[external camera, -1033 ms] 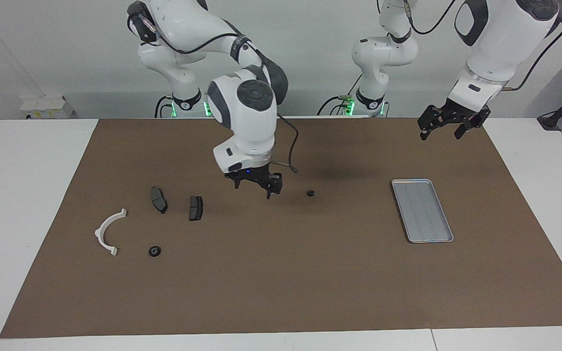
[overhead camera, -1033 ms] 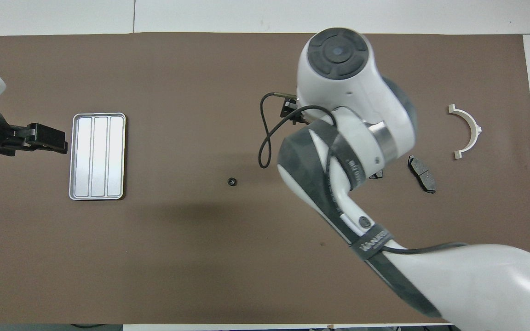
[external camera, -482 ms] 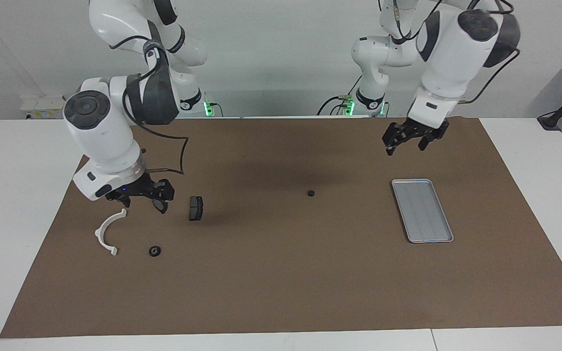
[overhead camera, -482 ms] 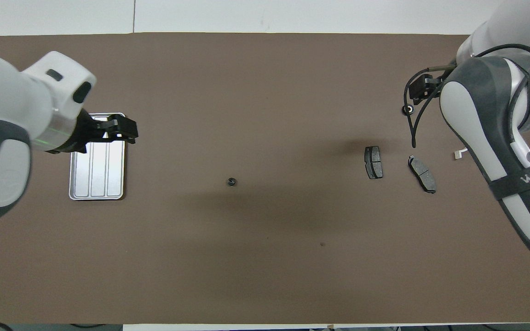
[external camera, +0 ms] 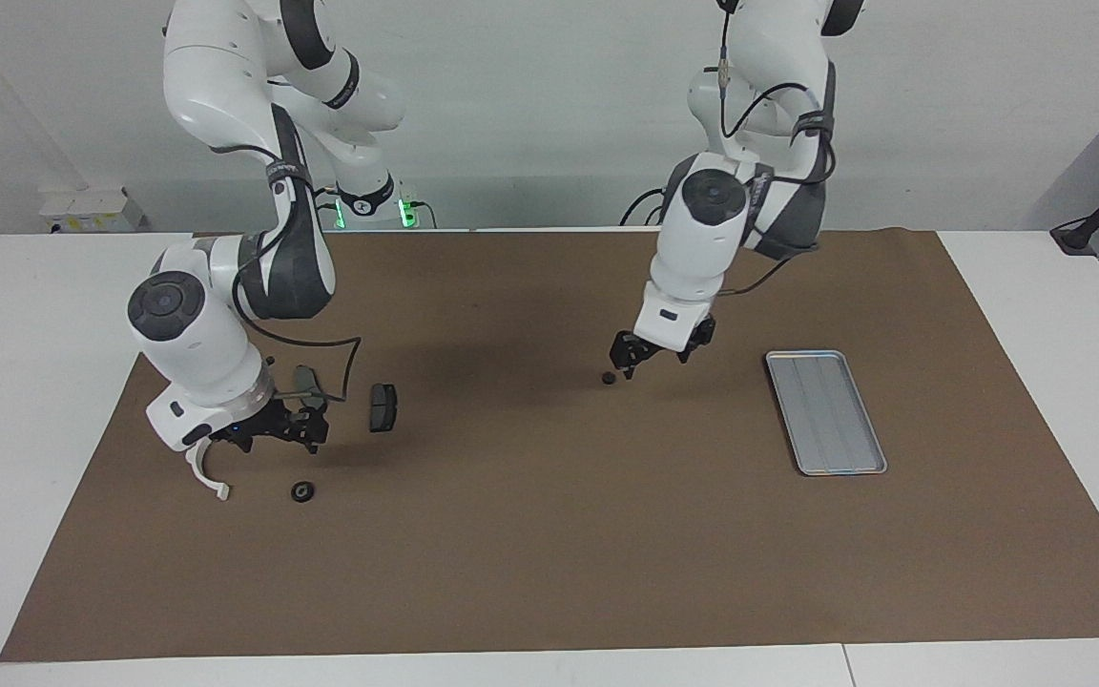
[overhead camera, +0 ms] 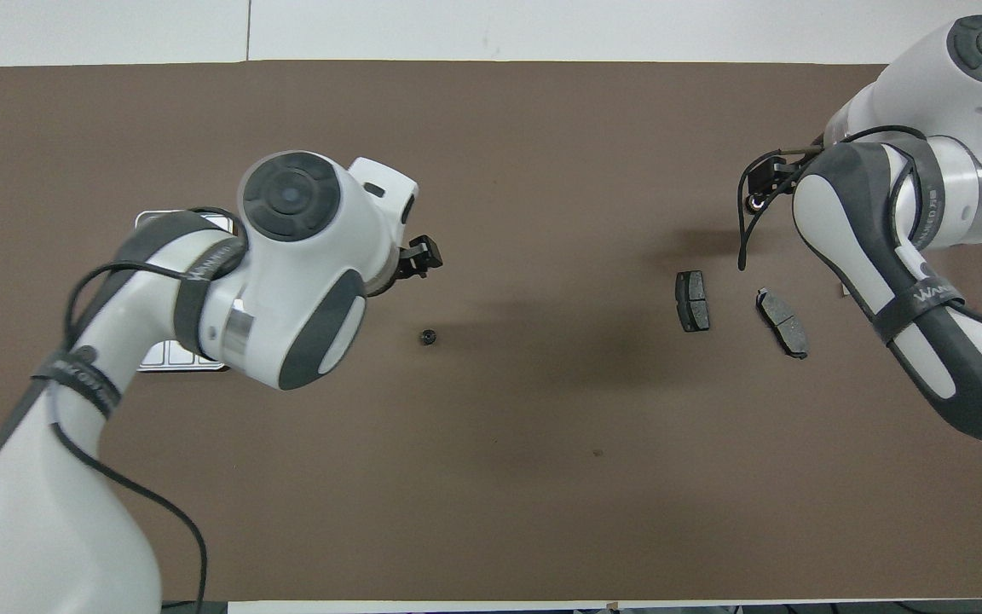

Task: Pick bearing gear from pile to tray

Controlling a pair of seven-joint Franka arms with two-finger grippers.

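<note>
Brown mat covers the surface. Left gripper [external camera: 647, 360], jaws apart and empty, has swung in from the tray [external camera: 826, 411] to hover by the lone bearing gear [external camera: 608, 378]. Farther out, right gripper [external camera: 268, 431], also apart, has dropped toward the pile's second gear [external camera: 301, 491].

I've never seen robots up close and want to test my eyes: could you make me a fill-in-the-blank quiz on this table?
The shallow silver-grey metal tray is ___.
There are ___ dark grey brake-pad-shaped pieces on the brown mat.
The white curved half-ring bracket lies toward the ___ arm's end of the table.
The ___ arm's open jaws hang close by the tiny black round piece mid-mat.
Missing words: empty, two, right, left.
</note>
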